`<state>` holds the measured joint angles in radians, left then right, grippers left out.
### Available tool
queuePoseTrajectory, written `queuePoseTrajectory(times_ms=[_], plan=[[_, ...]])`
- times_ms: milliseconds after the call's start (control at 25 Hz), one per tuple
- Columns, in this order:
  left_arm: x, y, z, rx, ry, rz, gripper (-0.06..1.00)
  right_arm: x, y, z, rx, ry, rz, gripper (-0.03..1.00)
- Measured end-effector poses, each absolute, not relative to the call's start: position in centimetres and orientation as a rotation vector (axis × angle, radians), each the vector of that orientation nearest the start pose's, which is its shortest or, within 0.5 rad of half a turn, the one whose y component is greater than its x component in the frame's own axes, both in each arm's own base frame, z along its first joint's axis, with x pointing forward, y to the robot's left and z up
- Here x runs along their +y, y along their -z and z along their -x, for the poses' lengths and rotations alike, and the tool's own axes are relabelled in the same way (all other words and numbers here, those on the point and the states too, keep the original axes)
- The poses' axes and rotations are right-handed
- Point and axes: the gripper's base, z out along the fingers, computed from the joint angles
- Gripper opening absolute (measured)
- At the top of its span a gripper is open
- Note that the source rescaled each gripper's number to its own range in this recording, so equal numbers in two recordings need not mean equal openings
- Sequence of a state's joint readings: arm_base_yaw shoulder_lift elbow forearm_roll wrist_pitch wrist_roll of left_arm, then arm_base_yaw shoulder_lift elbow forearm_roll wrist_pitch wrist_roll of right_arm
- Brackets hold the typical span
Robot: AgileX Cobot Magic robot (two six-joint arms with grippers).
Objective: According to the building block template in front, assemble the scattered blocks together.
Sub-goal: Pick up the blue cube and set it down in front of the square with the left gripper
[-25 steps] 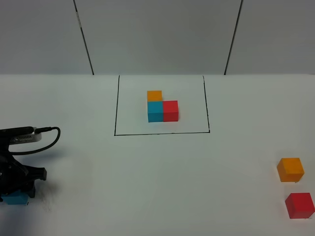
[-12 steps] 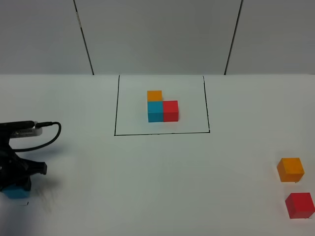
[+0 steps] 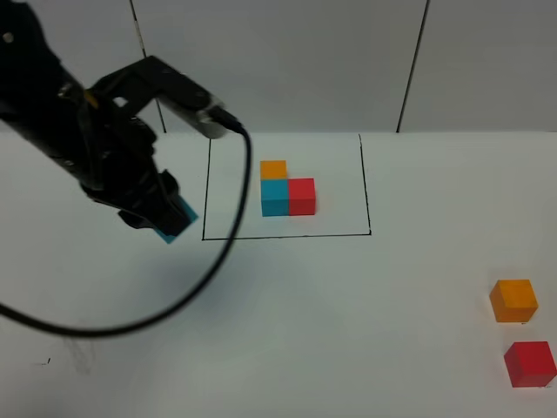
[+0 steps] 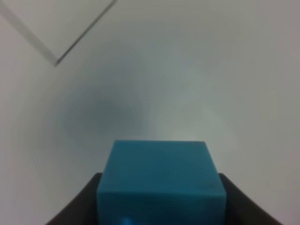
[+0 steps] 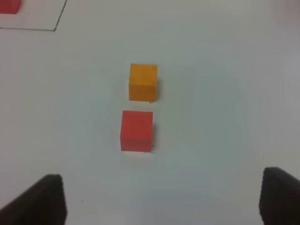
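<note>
Orange cube (image 5: pixel 143 82) and red cube (image 5: pixel 137 130) on white worktop (image 5: pixel 225 93), close together but not touching; orange on the far side of red. Corner of black outline (image 5: pixel 55 30) farther off, left, with red block's edge (image 5: pixel 8 5) inside. Right gripper (image 5: pixel 162 178) fingers (image 5: pixel 47 201) spread wide, nearer than both cubes.

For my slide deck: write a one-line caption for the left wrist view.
Left gripper grips the cyan-blue cube above the white table, near a corner of the black outline.
</note>
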<state>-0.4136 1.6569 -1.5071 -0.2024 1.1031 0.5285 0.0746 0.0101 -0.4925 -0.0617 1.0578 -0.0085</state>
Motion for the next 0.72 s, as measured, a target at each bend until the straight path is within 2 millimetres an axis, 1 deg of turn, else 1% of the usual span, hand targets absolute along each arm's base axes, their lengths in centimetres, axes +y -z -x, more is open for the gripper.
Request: queuePoseTrajectory(times_ms=[40, 80, 120, 200, 280, 360, 400, 520, 640, 720], plan=[[-17.3, -33.2, -30.7, 2.409, 0.252, -1.267, 0.01, -0.5, -27.6, 0.2, 2.056, 0.033, 0.083, 0.77], [-18.8, -33.4, -30.0, 2.371, 0.255, -1.368, 0.01, -0.5, -27.6, 0.2, 2.056, 0.033, 0.083, 0.77], [-20.0, -33.6, -29.5, 2.331, 0.241, -1.445, 0.01, -0.5, -27.6, 0.2, 2.056, 0.033, 0.083, 0.77], [-22.3, -33.0, -29.1, 2.264, 0.163, -1.58, 0.01, -0.5, -27.6, 0.2, 2.056, 0.033, 0.083, 0.77], [-23.9, -31.1, -29.3, 2.246, 0.06, -1.693, 0.01, -0.5, -27.6, 0.2, 2.056, 0.033, 0.083, 0.77], [-25.3, -28.1, -29.8, 2.261, -0.03, -1.798, 0.01, -0.5, -27.6, 0.2, 2.056, 0.033, 0.083, 0.77], [-25.9, -26.5, -30.2, 2.279, -0.054, -1.84, 0.01, -0.5, -27.6, 0.2, 2.056, 0.033, 0.083, 0.77], [-27.1, -22.5, -30.7, 2.338, -0.064, -1.92, 0.01, -0.5, -27.6, 0.2, 2.056, 0.033, 0.083, 0.77], [-27.8, -19.9, -31.3, 2.351, -0.044, -1.945, 0.01, -0.5, -27.6, 0.2, 2.056, 0.033, 0.083, 0.77], [-28.3, -18.8, -31.4, 2.319, -0.015, -1.971, 0.01, -0.5, -27.6, 0.2, 2.056, 0.033, 0.083, 0.77]])
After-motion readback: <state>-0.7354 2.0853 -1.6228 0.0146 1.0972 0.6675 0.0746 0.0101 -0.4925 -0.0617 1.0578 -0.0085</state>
